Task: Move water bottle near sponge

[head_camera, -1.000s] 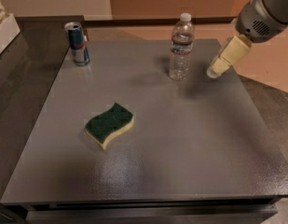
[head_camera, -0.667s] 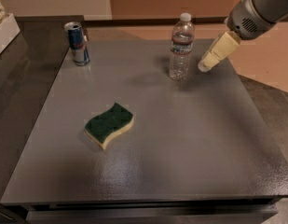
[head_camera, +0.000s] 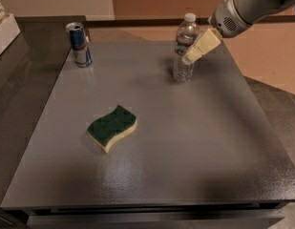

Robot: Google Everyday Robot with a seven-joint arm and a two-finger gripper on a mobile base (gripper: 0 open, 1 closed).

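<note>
The claw point(head_camera: 190, 57) is above the far right part of the tabletop point(head_camera: 199, 147), at the end of a grey arm point(head_camera: 254, 4) that enters from the upper right corner. Its cream tip slants down and to the left and overlaps the right side of the bottle point(head_camera: 181, 69) at about label height. Claw state: cannot be told from this view, neither released nor clenched can be confirmed, and contact with the bottle cannot be confirmed either.

The bottle stands upright on the tabletop near the far edge, right of centre, white cap on top.

The sponge point(head_camera: 112, 128) lies flat, green side up, left of centre and nearer the front edge. It is well apart from the bottle.

A can point(head_camera: 79, 44) stands upright at the far left corner of the tabletop, well apart from both the bottle and the sponge
</note>
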